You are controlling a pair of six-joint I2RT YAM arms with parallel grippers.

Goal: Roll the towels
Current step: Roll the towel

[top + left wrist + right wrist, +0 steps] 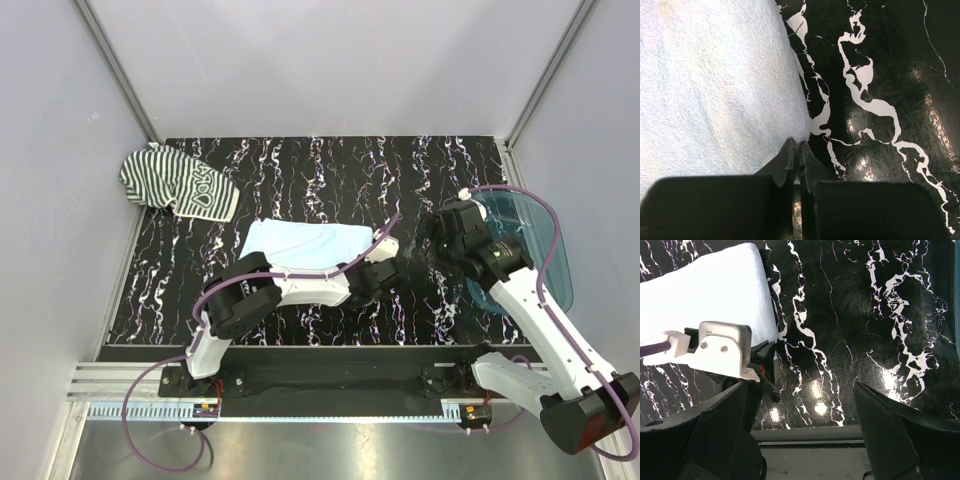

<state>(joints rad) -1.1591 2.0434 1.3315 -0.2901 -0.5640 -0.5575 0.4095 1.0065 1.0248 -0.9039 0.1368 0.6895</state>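
I see my left gripper [797, 146] clenched at the right edge of the light, floppy pale blue cloth towel [305, 243] lying centrally, right gripper [802, 390] released beside it; I'd pinch a corner.

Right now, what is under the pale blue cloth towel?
The pale blue cloth towel lies spread on the black, white-veined tabletop, which shows beside its edges. Whatever is directly beneath the cloth is covered, so I cannot see it.
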